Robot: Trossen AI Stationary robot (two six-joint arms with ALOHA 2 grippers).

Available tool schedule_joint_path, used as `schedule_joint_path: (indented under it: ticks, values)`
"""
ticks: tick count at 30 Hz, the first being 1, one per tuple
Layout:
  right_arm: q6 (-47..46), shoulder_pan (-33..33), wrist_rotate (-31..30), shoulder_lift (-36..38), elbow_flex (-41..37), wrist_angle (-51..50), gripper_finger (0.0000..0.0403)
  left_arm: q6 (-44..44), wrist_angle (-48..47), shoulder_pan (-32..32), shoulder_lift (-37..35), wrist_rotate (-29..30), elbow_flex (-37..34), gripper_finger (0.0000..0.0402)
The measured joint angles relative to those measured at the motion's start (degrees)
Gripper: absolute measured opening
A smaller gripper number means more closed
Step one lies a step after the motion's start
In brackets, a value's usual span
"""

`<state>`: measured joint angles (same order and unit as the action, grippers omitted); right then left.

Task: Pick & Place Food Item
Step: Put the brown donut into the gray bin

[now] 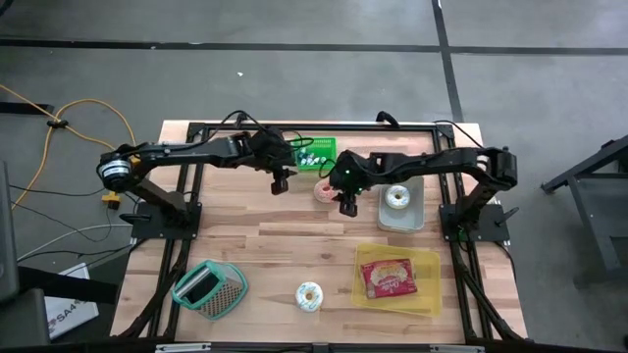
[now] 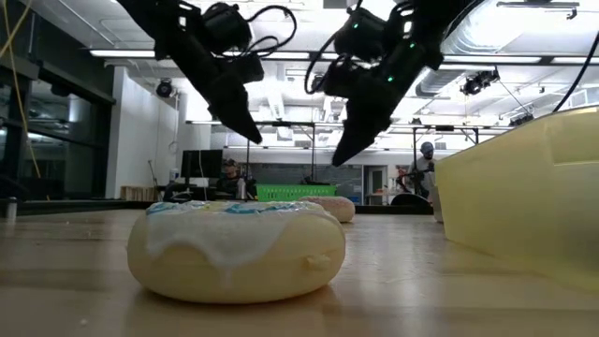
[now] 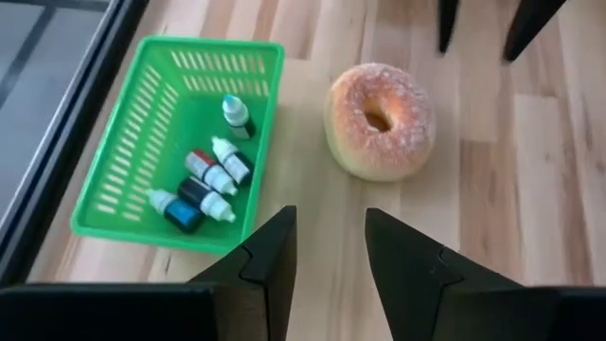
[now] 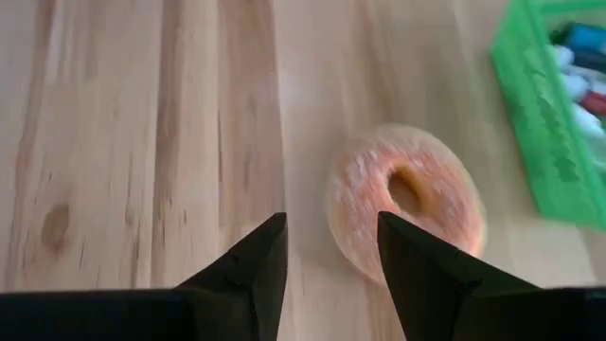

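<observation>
A sugar-dusted donut (image 1: 325, 190) lies flat on the wooden table (image 1: 265, 245) near its far middle, also seen in the left wrist view (image 3: 379, 118) and the right wrist view (image 4: 407, 204). My left gripper (image 3: 329, 218) hovers open just left of it (image 1: 280, 182), above the table. My right gripper (image 4: 331, 223) hovers open just right of it and slightly nearer (image 1: 346, 204). Both tilt down toward the donut, and neither touches it. In the low view both grippers (image 2: 248, 131) (image 2: 348, 148) hang clear above the table.
A green basket (image 1: 316, 154) of small bottles stands behind the donut. A metal tray (image 1: 412, 218) holding a white donut (image 1: 398, 197) sits at the right. Nearer are a yellow bin (image 1: 427, 284) with a packet (image 1: 389, 278), an iced donut (image 1: 309, 296) and a teal basket (image 1: 209, 289).
</observation>
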<state>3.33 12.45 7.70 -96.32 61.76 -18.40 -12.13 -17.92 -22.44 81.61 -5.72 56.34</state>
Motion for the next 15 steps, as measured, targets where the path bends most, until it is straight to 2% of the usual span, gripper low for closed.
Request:
schedule_joint_path:
  ticks: [15]
  values:
    - [7.3,-0.6,-1.7,-6.3,0.0,7.2,0.0151,1.6,-0.3,0.5,-2.4,-0.2,0.0,0.0122]
